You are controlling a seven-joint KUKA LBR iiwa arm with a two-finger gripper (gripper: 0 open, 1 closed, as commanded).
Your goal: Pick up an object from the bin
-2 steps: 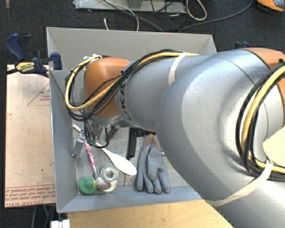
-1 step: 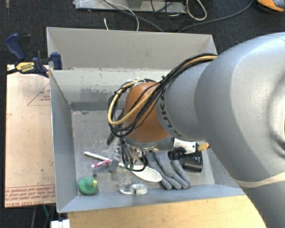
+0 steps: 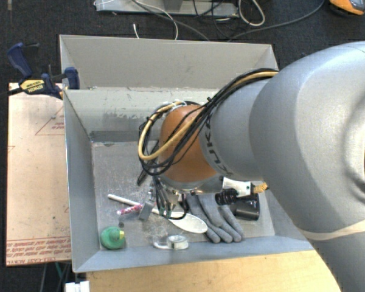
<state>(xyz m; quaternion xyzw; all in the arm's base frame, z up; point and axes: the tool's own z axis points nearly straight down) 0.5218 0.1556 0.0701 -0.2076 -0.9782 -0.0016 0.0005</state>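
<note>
My gripper (image 3: 159,202) hangs low in the middle of the bin, under the arm's orange cover, just above the floor. Right below and left of it lie a small grey piece (image 3: 146,212), a pink and white wrapped stick (image 3: 129,210) and the thin handle of a white spoon (image 3: 117,198). The spoon's bowl lies just to its right, partly under it. I see nothing held in the gripper.
A grey glove (image 3: 219,221) and a black bottle (image 3: 241,204) lie at the right under the arm. A green round thing (image 3: 112,238) sits in the front left corner, a clear tape roll (image 3: 171,242) by the front wall. The arm hides the bin's right half.
</note>
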